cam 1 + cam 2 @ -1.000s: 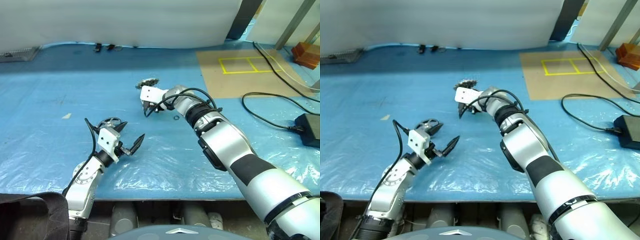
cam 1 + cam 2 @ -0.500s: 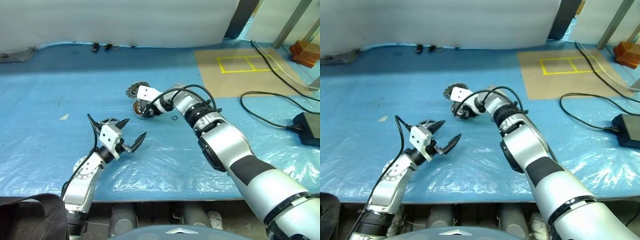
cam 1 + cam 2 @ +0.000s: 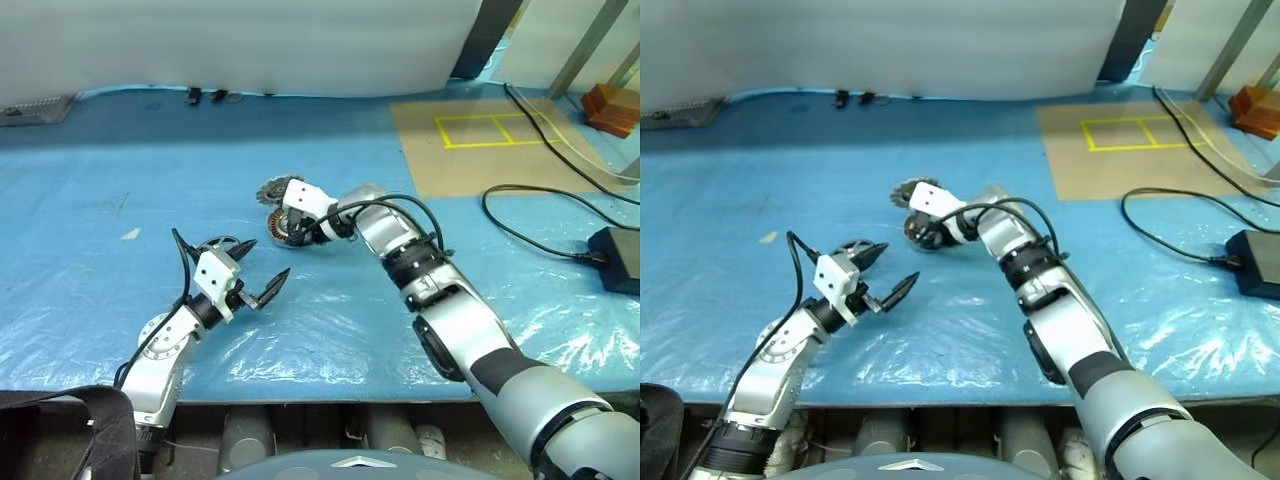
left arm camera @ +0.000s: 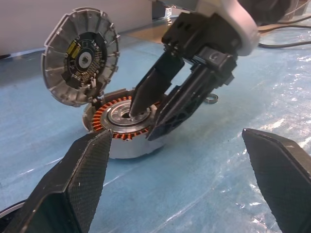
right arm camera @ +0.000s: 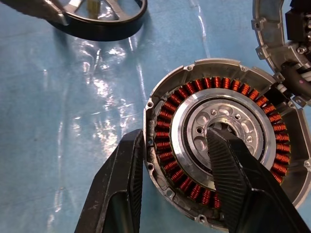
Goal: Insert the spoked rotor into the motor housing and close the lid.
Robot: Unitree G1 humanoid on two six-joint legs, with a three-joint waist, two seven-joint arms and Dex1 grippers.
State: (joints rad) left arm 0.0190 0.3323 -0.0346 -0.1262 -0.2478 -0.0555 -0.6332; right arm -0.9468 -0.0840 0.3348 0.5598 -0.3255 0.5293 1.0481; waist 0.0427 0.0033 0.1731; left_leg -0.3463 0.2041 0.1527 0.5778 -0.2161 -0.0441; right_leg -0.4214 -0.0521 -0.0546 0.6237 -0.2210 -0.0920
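The motor housing [image 5: 167, 124], a squat puck with copper windings around a silver hub, lies mid-table on the blue sheet. Its lid [image 4: 80, 56] stands tilted open at the far edge. My right gripper [image 5: 175, 136] is shut on the housing, one finger [image 5: 233, 174] in the hub's centre hole and the other outside the wall. The spoked rotor [image 3: 222, 243], dark-rimmed, lies flat just behind my left gripper [image 3: 267, 258]. That gripper is open and empty, pointing level at the housing from a short way off.
A small metal ring [image 4: 211, 98] lies on the sheet past the housing. A cardboard sheet with yellow tape [image 3: 480, 145] is at the back right. Black cables and a power adapter [image 3: 615, 255] lie at the right edge.
My right gripper has dragged the housing, lid open, nearer to me and leftward, its wrist rolling as it went. The left gripper has stayed put, open.
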